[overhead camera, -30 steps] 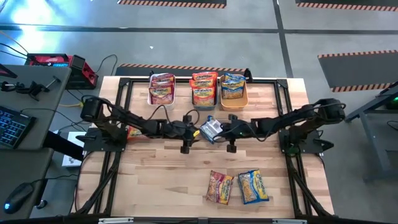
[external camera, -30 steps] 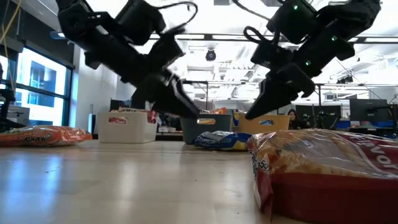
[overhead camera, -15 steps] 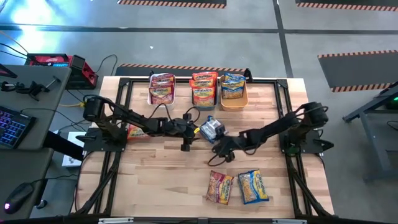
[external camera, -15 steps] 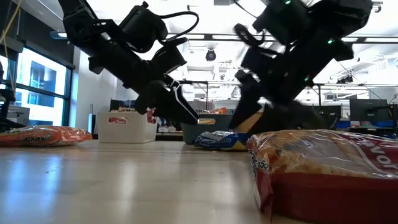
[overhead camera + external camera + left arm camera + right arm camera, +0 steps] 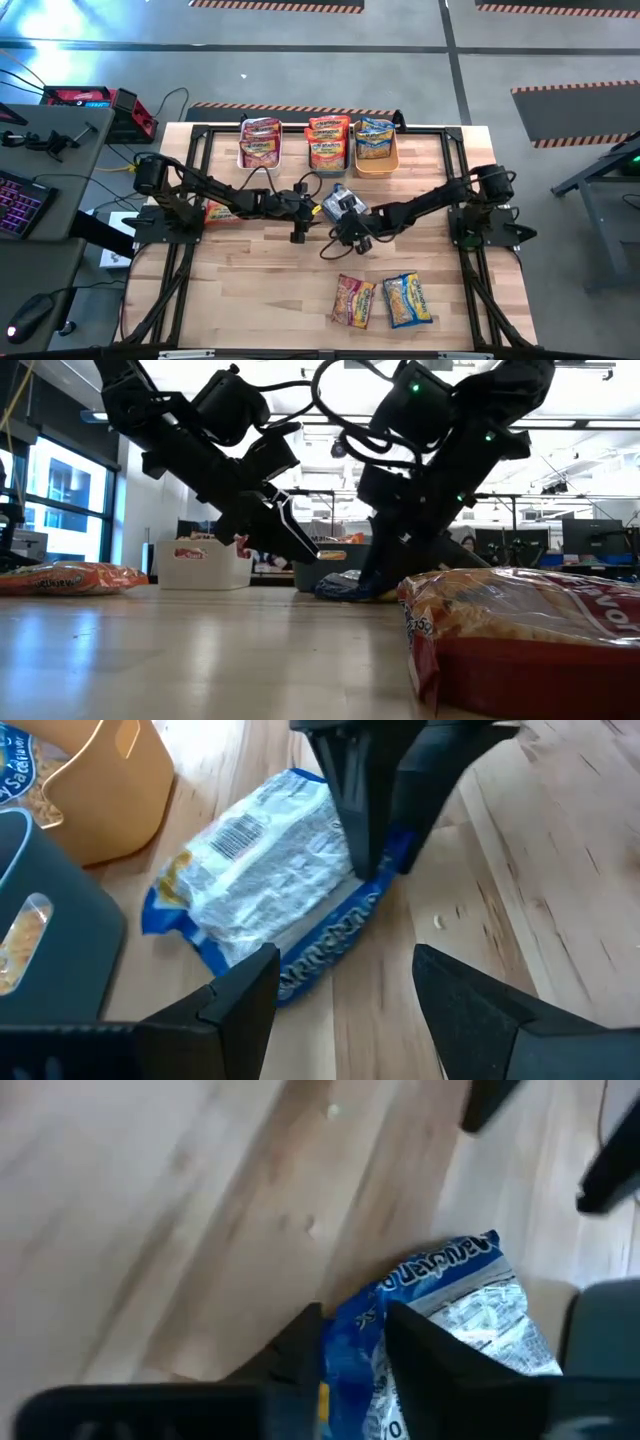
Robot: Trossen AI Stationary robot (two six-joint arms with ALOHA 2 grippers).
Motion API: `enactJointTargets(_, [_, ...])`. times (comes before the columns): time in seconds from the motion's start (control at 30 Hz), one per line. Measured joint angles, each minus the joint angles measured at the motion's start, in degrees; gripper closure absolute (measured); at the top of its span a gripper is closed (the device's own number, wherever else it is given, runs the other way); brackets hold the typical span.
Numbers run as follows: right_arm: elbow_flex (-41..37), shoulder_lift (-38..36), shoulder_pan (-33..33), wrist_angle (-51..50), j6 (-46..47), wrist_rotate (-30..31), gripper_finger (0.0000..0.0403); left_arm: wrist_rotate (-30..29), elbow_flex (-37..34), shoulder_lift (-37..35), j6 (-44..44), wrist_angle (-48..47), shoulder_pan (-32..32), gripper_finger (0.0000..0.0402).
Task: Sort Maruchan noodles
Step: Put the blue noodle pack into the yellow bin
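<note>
The right claw (image 5: pixel 350 1335) has swung back onto the blue packet (image 5: pixel 270 870) mid-bench, apparently pinching its edge; the left claw (image 5: pixel 345 990) waits wide.

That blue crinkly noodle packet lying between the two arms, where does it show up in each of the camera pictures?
High view: blue packet mid-table, below the bins.
Low view: low at centre, under the right arm.
Left wrist view: centre, silver back up.
Right wrist view: bottom, between the right claw fingers.
Shared landmark: the teal bin.
</note>
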Motion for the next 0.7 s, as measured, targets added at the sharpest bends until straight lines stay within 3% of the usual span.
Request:
enactJointTargets(0.13, [-0.04,0.02,-0.17,-0.03,0.27,0.15,0.0391,0.0,0.0,0.0,1.0,0.17,0.0,0.0186])
enactJointTargets(0.5, [-0.24,-4.84,-2.33,-0.36,5.3,-5.77,0.0401,-2.1,0.0,0.04,7.54,3.04,-1.84,0.0186])
enactJointTargets(0.7, [-0.27,-7.43,-3.4,0.15,7.28,-9.7,0.0402,-4.4,1.51,3.43,9.32,3.33,-1.99,0.0186])
